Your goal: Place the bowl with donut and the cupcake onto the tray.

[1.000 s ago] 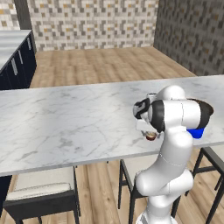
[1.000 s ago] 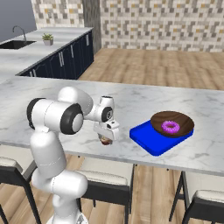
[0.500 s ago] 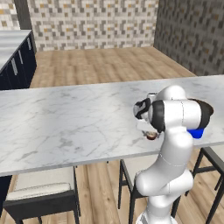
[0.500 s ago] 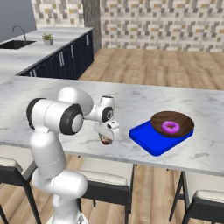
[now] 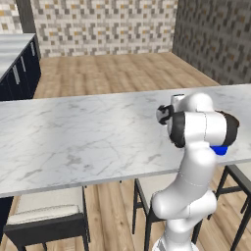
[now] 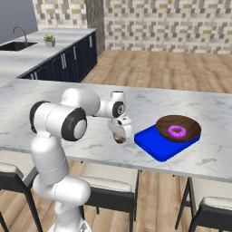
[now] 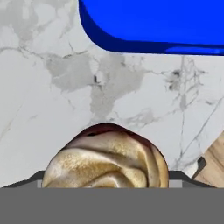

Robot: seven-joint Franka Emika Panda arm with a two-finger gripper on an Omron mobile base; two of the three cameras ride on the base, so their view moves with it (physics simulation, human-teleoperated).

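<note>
Since the bowl [image 6: 178, 128] w/ donut [image 6: 176, 132] already sits on the tray [image 6: 152, 141], you've just the cupcake [image 6: 119, 137] left, gripper [image 6: 120, 134] jaws around it but can't tell if gripped.

- The arm [image 6: 59, 136] is glossy white, built from fat rounded segments that look like moulded shells.
- Dark, nearly black bands ring the joints; one wide band wraps the big elbow [image 6: 74, 124], and seen from the other side a similar black collar sits on the elbow there [image 5: 177, 128].
- The lower body [image 5: 184, 206] swells into a smooth white bulge, with no cables or screws that I can make out.
- At the wrist [image 6: 118, 108] there is a round dark disc with a pale centre set into the white housing.
- The hand [image 6: 121, 124] below it is a small white block; its finger tips are dark.
</note>
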